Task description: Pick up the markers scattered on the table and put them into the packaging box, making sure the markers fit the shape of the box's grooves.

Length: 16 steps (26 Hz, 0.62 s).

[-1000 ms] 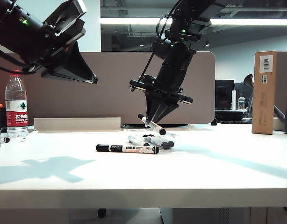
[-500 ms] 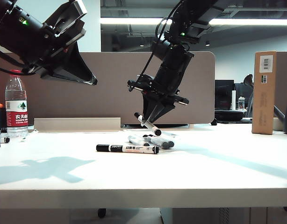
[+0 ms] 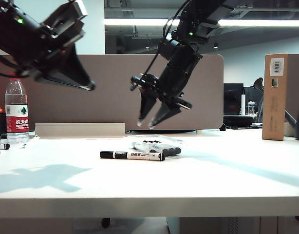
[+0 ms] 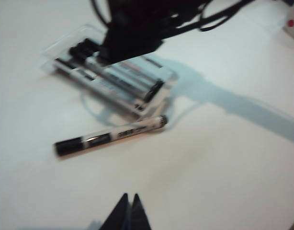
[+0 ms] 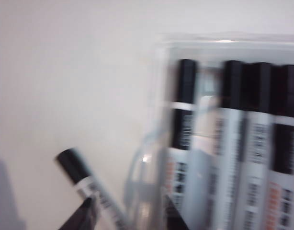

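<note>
Right gripper: black two-finger gripper, hanging above the tray, tips pointing down; fingers spread apart with nothing between them; in the right wrist view its fingertips show as dark blurred shapes over the tray's near edge.
Left gripper: black two-finger gripper held high over the left of the table in the exterior view; in the left wrist view the tips lie together, closed and empty; well apart from the markers.
Loose marker: slim whiteboard marker, white barrel with black print, black cap; lying flat on the table, nearest the front edge, just in front of the tray; in the left wrist view its far end lies just beside the tray's corner; contact cannot be told.
Packaging box: shallow clear plastic tray, resting flat on the table behind the loose marker; directly beneath the right gripper.
Markers in tray: four white-barrelled markers with black caps, lying side by side and parallel in the tray's grooves, caps all at the same end.
Table: white flat tabletop; bears the tray and the loose marker.
Water bottle: clear plastic bottle with red label and red cap; upright at the far left.
Cardboard box: tall brown carton with barcode labels; upright at the far right.
</note>
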{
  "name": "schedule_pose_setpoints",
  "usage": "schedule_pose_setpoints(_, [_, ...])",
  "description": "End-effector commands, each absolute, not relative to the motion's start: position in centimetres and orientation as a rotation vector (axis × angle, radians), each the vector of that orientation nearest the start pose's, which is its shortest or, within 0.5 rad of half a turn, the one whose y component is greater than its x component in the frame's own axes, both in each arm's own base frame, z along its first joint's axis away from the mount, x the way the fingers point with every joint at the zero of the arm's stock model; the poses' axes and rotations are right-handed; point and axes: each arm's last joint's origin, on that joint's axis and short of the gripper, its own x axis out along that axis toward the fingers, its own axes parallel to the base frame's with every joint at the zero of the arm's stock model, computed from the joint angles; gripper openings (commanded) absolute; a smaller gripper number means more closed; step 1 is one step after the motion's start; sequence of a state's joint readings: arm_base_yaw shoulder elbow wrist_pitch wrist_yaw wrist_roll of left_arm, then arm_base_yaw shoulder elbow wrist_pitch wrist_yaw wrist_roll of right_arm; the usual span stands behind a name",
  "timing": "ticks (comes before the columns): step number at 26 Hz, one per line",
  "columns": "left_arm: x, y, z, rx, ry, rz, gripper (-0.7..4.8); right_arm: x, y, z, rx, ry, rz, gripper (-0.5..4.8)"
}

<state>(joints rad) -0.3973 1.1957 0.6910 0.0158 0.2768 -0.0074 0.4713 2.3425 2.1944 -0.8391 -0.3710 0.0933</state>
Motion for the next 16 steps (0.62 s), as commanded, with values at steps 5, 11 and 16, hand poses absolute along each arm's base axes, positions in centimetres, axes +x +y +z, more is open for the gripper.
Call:
schedule_pose_setpoints(5, [20.6,-7.6,26.1,0.065,0.487,-0.546,-0.04,42.6,25.3,24.0,-0.126,1.066,0.982,1.76])
schedule_pose_setpoints(11, [18.7,-6.9,26.6,0.100,0.528,-0.534,-0.04,40.3,29.1,23.8,-0.364,0.966,1.113,1.92])
schedule_pose_setpoints(16, [18.1,-6.8,26.0,0.078,0.621,-0.586,-0.04,38.9,32.4,23.2,-0.640,0.830,1.064,2.18])
